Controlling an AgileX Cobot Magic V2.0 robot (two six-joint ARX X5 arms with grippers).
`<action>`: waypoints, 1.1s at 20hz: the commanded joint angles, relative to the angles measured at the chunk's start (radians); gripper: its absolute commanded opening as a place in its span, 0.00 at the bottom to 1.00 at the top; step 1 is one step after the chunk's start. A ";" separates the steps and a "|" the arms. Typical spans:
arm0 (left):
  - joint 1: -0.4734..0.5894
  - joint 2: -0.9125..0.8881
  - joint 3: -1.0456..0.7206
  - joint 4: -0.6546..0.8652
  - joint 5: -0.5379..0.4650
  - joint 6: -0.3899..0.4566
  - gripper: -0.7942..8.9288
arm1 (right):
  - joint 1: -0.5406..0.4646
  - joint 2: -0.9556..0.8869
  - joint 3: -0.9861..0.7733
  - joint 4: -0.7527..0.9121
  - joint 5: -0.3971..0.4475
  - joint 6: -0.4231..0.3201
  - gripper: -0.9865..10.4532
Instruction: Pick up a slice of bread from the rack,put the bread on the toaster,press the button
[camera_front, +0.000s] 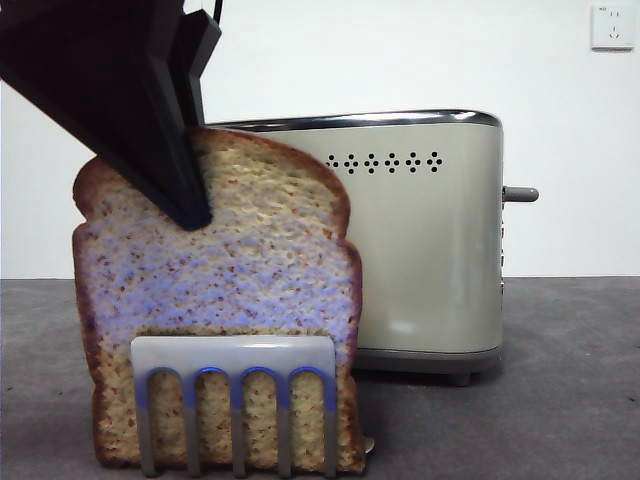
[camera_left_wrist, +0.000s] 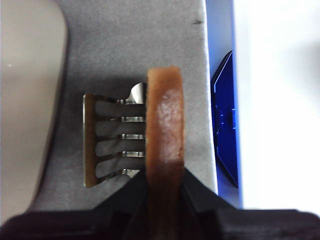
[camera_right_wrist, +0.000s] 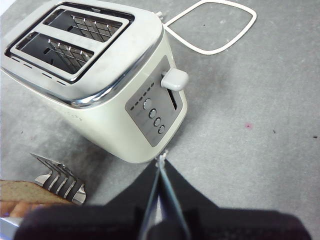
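Observation:
The brownish slice of bread (camera_front: 220, 290) stands upright in the front of the small metal rack (camera_front: 235, 400). My left gripper (camera_front: 190, 205) comes down from the upper left and is shut on the slice's top crust. In the left wrist view its jaws press both sides of the slice of bread (camera_left_wrist: 165, 130), with the rack (camera_left_wrist: 112, 140) beside it. Behind stands the cream toaster (camera_front: 420, 250), its grey button (camera_front: 520, 194) sticking out at the right end. My right gripper (camera_right_wrist: 161, 162) hovers shut and empty off the toaster's button (camera_right_wrist: 175, 79) end.
A white cable (camera_right_wrist: 215, 30) loops on the grey table behind the toaster. A wall socket (camera_front: 611, 27) sits at the upper right. A blue object (camera_left_wrist: 225, 120) lies just past the table's edge near the rack. Both toaster slots face up, empty.

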 joint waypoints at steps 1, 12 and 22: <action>0.002 0.002 0.026 -0.016 -0.005 0.040 0.08 | 0.000 -0.002 0.005 0.004 -0.003 -0.031 0.09; -0.032 -0.002 0.430 -0.246 -0.023 0.245 0.07 | 0.000 -0.002 0.005 0.003 -0.003 -0.029 0.09; -0.007 0.068 0.742 -0.389 -0.154 0.381 0.07 | 0.000 -0.002 0.005 0.003 -0.004 -0.029 0.09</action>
